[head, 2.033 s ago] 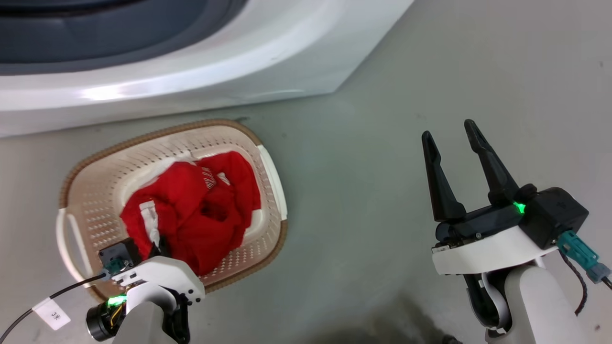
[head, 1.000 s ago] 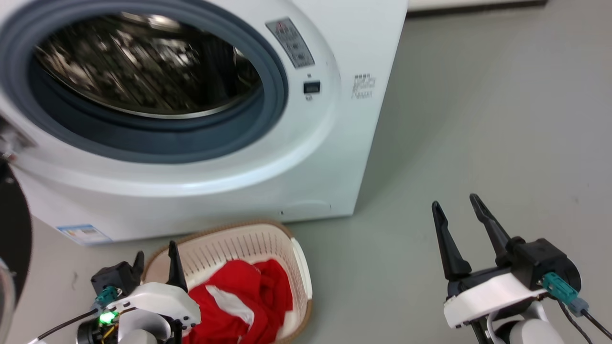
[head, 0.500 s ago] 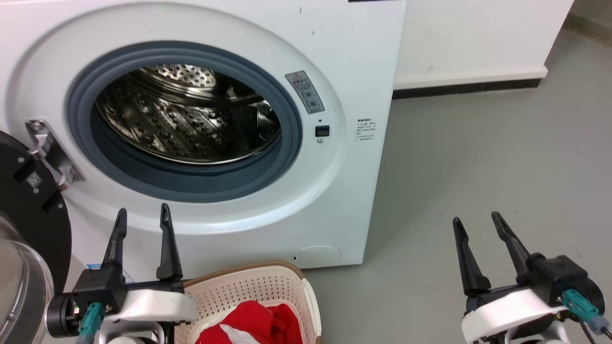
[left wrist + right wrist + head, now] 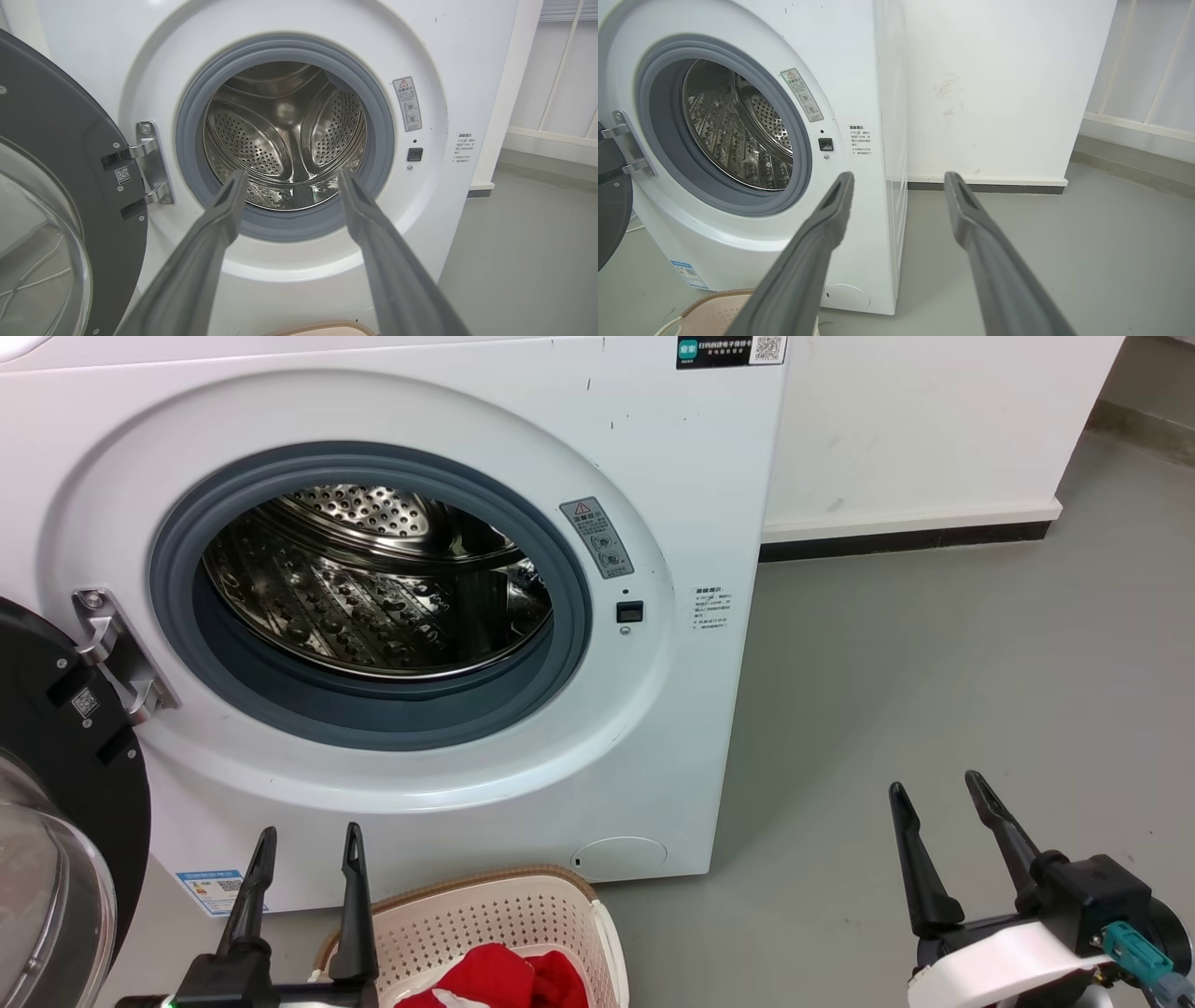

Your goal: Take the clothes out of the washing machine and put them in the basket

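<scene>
Lying in the basket, the clothes appear as a bunched mass of bright red fabric with a small white patch, cut off by the lower edge of the head view. The basket, cream with perforated walls and a brown rim, stands on the grey floor just in front of the washing machine, below the lower right of its porthole. A grey rubber seal rings the porthole, and behind it the steel drum shows bare perforated metal and raised ribs. The door, black-framed around a glass bowl, stands swung open on the robot's left, carried on a metal hinge. A warning sticker sits to the right of the seal, with a small dark latch socket beneath it.

The left gripper rises at the lower left of the head view, fingers parted and empty. Its right finger stands beside the basket's rim; whether they touch cannot be told. In the left wrist view the two fingers frame the lower part of the drum opening. The right gripper rises at the lower right, well apart from basket and machine, over bare floor, with its fingers likewise spread and holding nothing. In the right wrist view they point towards the machine's right front corner and the white wall beyond, which has a dark skirting at its foot.
</scene>
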{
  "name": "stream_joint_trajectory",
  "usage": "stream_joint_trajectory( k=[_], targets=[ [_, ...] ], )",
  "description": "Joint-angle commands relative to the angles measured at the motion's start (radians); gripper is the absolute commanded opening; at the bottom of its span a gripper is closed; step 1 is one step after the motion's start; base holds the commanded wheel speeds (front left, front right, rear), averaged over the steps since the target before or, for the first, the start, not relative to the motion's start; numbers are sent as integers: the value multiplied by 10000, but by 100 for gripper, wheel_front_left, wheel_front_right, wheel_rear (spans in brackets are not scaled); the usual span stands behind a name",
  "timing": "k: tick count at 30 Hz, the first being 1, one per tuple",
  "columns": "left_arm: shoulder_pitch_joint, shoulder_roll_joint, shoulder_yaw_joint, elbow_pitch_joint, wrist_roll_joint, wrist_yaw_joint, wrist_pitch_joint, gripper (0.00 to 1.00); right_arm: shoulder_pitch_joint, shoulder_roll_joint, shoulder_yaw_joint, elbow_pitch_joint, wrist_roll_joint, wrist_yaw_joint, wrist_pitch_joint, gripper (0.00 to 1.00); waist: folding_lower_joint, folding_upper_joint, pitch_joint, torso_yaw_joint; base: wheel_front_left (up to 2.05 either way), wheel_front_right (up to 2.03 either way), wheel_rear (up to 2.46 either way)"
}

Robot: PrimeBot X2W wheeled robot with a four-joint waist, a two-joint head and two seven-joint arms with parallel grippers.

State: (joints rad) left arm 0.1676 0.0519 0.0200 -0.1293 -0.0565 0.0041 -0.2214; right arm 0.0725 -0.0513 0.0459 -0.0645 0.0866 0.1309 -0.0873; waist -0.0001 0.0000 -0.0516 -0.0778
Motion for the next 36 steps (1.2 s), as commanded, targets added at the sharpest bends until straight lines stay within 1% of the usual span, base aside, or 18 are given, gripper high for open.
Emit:
stream_joint_trajectory(
  k=[1, 8, 26, 27, 30, 36],
  targets=[
    [229, 11, -31, -134, 8, 78, 53, 100, 171, 19, -16, -80, -53, -3, 17, 100, 1, 0, -15, -5, 0, 0, 0],
    [492, 7, -113, -276, -77, 225, 180, 100, 247, 19, -61, -170, -102, -3, 63, 100, 1, 0, -53, 45, 0, 0, 0],
    [560, 130, -170, -425, -182, 329, 227, 100, 287, 20, 1, -126, 22, -3, 42, 100, 1, 0, -41, 59, 0, 0, 0],
    [440, 96, -161, -374, -165, 315, 240, 0, 163, 0, -13, -127, 0, 0, 56, 0, 2, 0, -41, 58, 0, 0, 0],
    [495, 48, -203, -165, -245, 323, 251, 0, 247, 2, 9, 113, 78, 0, 46, 0, 2, 0, -37, 60, 0, 0, 0],
    [306, 118, -195, -22, -1638, 256, 413, 0, 117, -83, -16, 286, 1472, 0, 113, 0, 2, 0, -7, 95, 0, 0, 0]
  ],
)
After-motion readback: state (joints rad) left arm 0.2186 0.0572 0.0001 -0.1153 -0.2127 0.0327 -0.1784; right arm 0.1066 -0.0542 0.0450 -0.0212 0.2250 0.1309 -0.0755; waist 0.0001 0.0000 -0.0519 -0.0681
